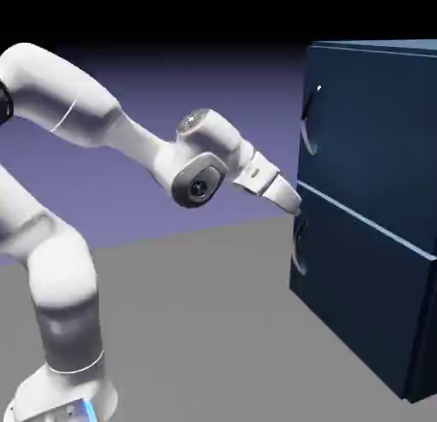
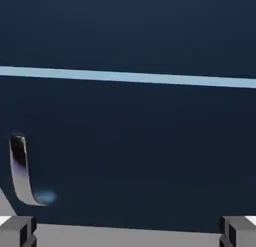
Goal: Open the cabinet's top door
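The fingers (image 2: 18, 231) are standing wide apart with nothing between them, their grey tips sitting at the lower left and lower right corners of the hand view. In the exterior view the gripper (image 1: 290, 200) is pointing rightward at mid-frame, close to the front of the cabinet (image 1: 375, 266), which is filling the right side of that picture. Its tips are sitting about level with the pale seam between the two stacked panels, below the top door (image 1: 367, 130) and below the top door's handle (image 1: 309, 121), which is curving along the panel's left edge in the upper right of the frame. The risk, as I judge it, is taking the wrong handle: the hand view is showing the seam as a pale band across its upper third and a curved handle (image 2: 22, 171) at its lower left, probably the lower panel's. Closing there would be opening the wrong door, and pushing ahead would be jamming the tips against flat panel. Only the exterior view is showing the top handle; only the hand view is showing the spread of the fingers.
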`<state>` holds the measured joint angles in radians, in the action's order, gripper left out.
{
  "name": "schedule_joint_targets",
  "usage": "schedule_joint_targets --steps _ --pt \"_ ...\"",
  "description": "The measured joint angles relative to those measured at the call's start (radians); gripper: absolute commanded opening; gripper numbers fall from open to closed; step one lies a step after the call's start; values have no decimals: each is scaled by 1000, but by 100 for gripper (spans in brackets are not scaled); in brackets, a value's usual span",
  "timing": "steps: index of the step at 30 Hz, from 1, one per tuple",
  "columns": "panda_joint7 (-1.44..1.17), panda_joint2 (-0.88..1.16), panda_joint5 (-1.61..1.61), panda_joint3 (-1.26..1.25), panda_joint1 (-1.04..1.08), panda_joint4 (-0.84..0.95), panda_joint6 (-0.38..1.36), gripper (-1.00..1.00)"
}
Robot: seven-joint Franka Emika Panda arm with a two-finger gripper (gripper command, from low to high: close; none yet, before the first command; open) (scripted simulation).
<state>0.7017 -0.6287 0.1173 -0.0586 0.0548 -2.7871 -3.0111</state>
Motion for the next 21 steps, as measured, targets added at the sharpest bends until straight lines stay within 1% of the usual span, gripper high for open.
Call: schedule_joint_targets --steps 21 --pt "-306 -457 913 -456 520 178 202 100"
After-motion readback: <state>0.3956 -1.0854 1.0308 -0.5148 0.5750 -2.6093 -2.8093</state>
